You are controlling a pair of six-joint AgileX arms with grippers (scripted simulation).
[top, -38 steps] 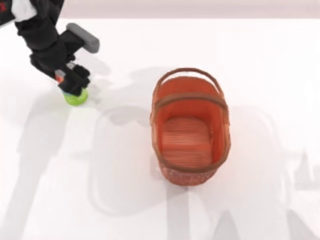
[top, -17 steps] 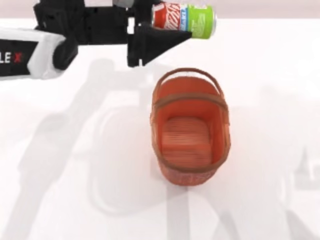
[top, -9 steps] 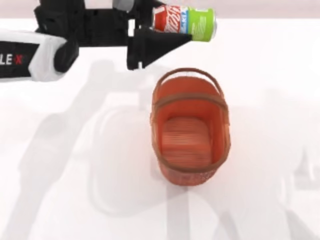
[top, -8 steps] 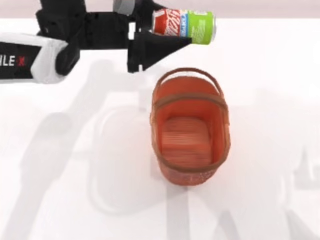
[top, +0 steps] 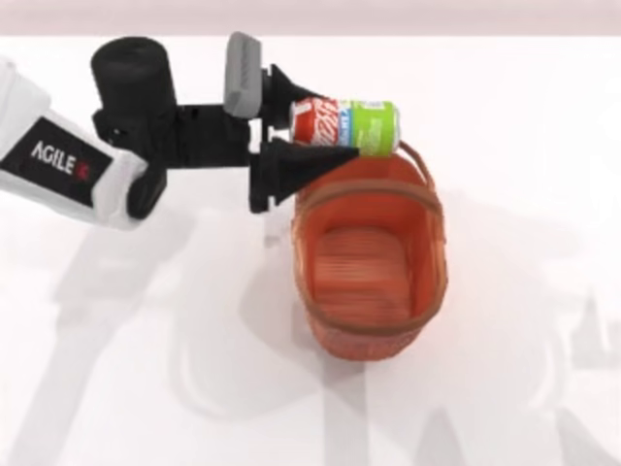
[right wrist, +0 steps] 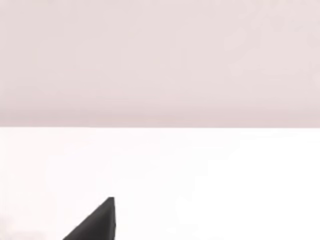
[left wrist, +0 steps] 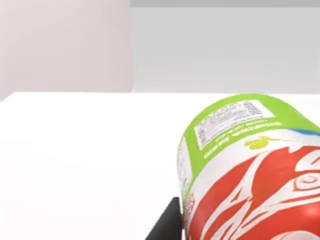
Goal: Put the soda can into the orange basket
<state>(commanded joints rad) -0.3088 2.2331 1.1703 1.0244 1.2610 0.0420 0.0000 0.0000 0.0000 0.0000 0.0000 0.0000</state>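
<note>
Right arm out of the top view; only a dark finger tip visible, grip impossible to judge. Left gripper clamped on the soda can, held sideways over the orange basket rim at 12 o'clock, hiding part of the handle. "AGILE" legible on the arm. White table, pale wall.

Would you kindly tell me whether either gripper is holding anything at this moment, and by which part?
The left gripper holds the soda can on its side by its red upper half, over the orange basket's far rim.
</note>
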